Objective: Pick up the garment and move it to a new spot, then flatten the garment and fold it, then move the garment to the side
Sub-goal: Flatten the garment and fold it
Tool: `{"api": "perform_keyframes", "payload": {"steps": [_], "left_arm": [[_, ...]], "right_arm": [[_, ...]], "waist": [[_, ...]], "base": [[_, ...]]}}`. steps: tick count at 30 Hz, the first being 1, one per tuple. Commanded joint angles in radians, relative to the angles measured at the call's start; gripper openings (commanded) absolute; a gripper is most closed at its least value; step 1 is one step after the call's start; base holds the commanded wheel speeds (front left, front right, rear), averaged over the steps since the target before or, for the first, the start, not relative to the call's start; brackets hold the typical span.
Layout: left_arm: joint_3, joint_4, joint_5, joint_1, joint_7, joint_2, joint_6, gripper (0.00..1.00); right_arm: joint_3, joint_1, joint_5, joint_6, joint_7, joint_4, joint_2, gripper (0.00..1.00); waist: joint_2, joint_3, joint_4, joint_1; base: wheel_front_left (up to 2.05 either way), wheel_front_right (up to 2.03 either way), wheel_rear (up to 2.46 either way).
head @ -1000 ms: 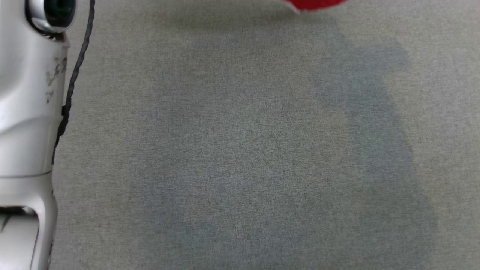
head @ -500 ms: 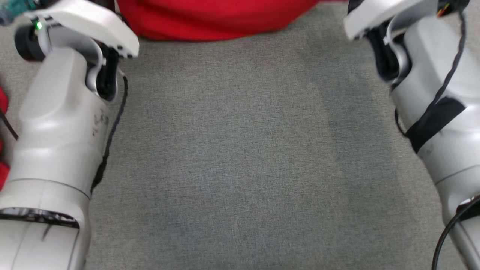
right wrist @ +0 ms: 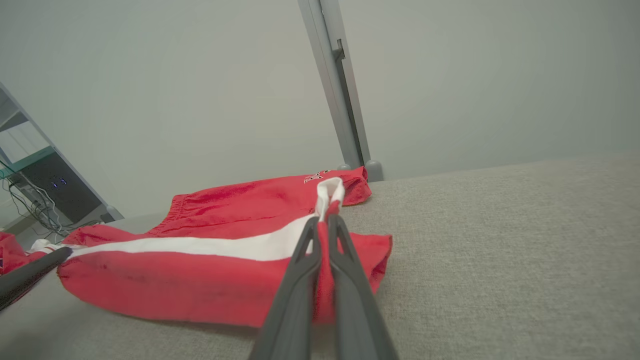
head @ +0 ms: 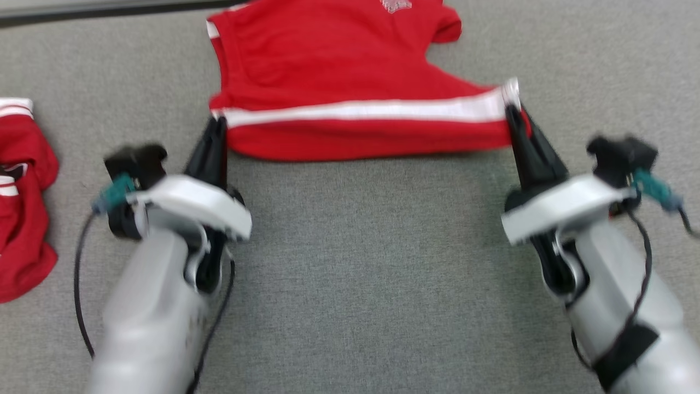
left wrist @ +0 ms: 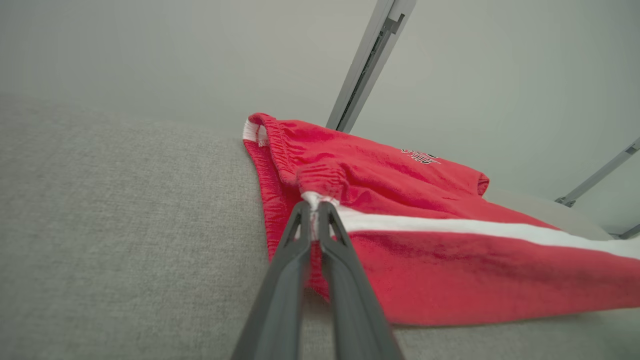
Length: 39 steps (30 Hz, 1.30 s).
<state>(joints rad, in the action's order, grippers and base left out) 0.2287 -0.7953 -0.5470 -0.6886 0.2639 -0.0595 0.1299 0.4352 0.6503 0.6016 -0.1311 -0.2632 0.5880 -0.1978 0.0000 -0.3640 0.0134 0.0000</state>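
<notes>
The red shorts (head: 339,71) lie on the grey cloth table (head: 355,273), just in front of both arms and toward the far edge. Their long way runs from left to right, and a white stripe (head: 361,111) runs along it like a line between 2 hands. The left gripper (head: 216,123) is pinched tight on the stripe end by the bunchy stretchy waistband (left wrist: 277,145). The right gripper (head: 511,109) is pinched tight on the other stripe end, at the leg opening. So each arm has 1 end, and neither one is closer than the other. The stripe looks pulled straight, and the near edge seems lifted a little, while the far part rests on the table. The shorts are soft and floppy, with small wrinkles and a tiny logo (left wrist: 420,156). The table cover is rough and woven. Another red garment (head: 22,191) sits in a heap well off to the left. I think the next move needs both arms to go together, or the soft cloth will twist or slip.
</notes>
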Motion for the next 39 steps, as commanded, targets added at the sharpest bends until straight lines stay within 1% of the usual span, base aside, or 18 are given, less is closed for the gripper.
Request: {"api": "perform_keyframes", "payload": {"steps": [1, 9, 13, 19, 20, 25, 27, 30, 33, 35, 39], "left_arm": [[0.000, 0.033, 0.011, 0.040, 0.000, -0.009, 0.001, 0.00], [-0.012, 0.327, 0.047, 0.391, 0.000, -0.039, -0.001, 0.00], [-0.012, 0.472, 0.061, 0.521, -0.008, -0.057, -0.036, 0.00], [-0.013, 0.709, 0.055, 0.684, -0.107, -0.084, -0.107, 0.00], [-0.013, 0.709, 0.055, 0.684, -0.107, -0.084, -0.107, 0.00], [-0.003, 0.863, 0.045, 0.760, -0.198, -0.097, -0.152, 0.00], [0.002, 0.895, 0.042, 0.774, -0.221, -0.096, -0.162, 0.00], [0.008, 0.906, 0.032, 0.774, -0.253, -0.094, -0.173, 0.00], [0.019, 0.886, 0.020, 0.742, -0.277, -0.089, -0.164, 0.00], [0.023, 0.865, 0.011, 0.706, -0.286, -0.084, -0.154, 0.00], [0.025, 0.799, -0.013, 0.615, -0.299, -0.072, -0.128, 0.00]], "right_arm": [[-0.011, -0.050, -0.012, 0.001, -0.001, -0.028, -0.006, 0.00], [-0.103, -0.413, -0.090, 0.001, -0.001, -0.296, -0.007, 0.00], [-0.153, -0.534, -0.131, 0.001, 0.011, -0.406, -0.016, 0.00], [-0.221, -0.674, -0.168, 0.001, 0.116, -0.574, -0.008, 0.00], [-0.221, -0.674, -0.168, 0.001, 0.116, -0.574, -0.008, 0.00], [-0.251, -0.737, -0.194, 0.001, 0.193, -0.684, 0.001, 0.00], [-0.261, -0.746, -0.198, 0.001, 0.210, -0.702, 0.005, 0.00], [-0.273, -0.737, -0.203, 0.001, 0.220, -0.715, 0.009, 0.00], [-0.269, -0.695, -0.204, 0.001, 0.217, -0.705, -0.003, 0.00], [-0.265, -0.655, -0.207, 0.001, 0.210, -0.682, -0.023, 0.00], [-0.231, -0.521, -0.190, 0.001, 0.196, -0.620, -0.070, 0.00]], "waist": [[0.0000, 0.046, 0.000, 0.0000], [0.0000, 0.147, 0.010, 0.0000], [0.0000, 0.183, 0.013, 0.0000], [0.0000, 0.230, 0.007, 0.0000], [0.0000, 0.230, 0.007, 0.0000], [0.0000, 0.239, 0.001, 0.0000], [0.0000, 0.240, -0.003, 0.0000], [0.0000, 0.232, -0.012, 0.0000], [0.0000, 0.212, -0.022, 0.0000], [0.0000, 0.188, -0.031, 0.0000], [0.0000, 0.111, -0.047, 0.0000]], "base": [[0.00, 0.00, 0.00], [0.00, 0.00, 0.00], [0.00, 0.00, 0.00], [0.00, 0.00, 0.00], [0.00, 0.00, 0.00], [0.00, 0.00, 0.00], [0.00, 0.00, 0.00], [0.00, 0.00, 0.00], [0.00, 0.00, 0.00], [0.00, 0.00, 0.00], [0.00, 0.00, 0.00]]}}
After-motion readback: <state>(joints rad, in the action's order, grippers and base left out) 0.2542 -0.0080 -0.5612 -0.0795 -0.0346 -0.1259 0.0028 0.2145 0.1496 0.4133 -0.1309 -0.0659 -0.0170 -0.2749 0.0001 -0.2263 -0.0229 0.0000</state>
